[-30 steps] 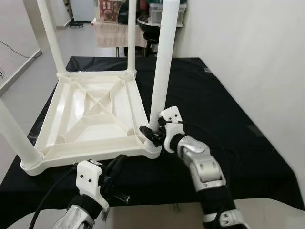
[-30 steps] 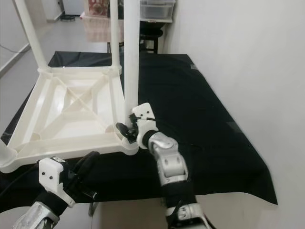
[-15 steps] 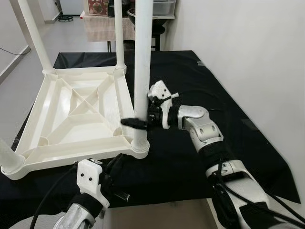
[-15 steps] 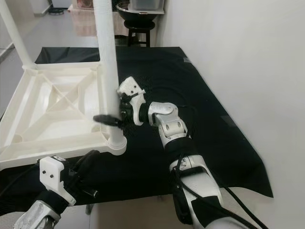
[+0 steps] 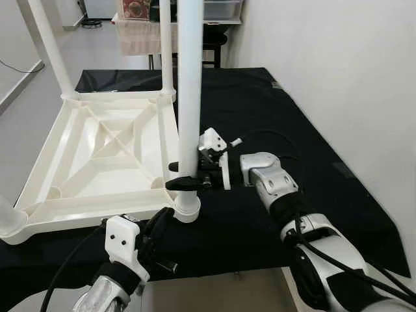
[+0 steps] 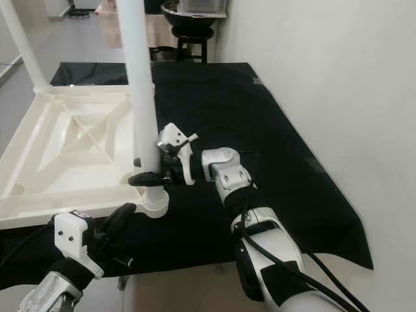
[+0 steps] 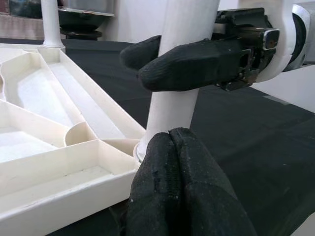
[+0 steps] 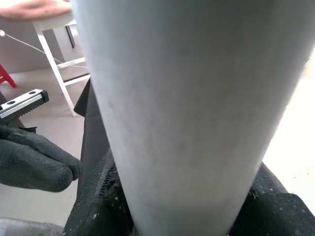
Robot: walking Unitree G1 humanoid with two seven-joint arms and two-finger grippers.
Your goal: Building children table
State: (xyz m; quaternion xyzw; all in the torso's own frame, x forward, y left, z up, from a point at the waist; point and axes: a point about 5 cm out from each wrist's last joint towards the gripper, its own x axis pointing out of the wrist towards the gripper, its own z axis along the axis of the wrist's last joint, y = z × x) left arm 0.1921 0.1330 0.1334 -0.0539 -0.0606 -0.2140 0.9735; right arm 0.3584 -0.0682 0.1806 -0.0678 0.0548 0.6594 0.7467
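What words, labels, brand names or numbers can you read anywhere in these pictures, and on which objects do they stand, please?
None can be read.
The red and dark package on the far shelf bears print, too small and blurred to read.
The white table top, its near leg, the black cloth, the right gripper and the left gripper show no lettering.

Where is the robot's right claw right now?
In the left eye view, the right claw grips the white table leg low down, just above the near right corner of the upside-down table top.
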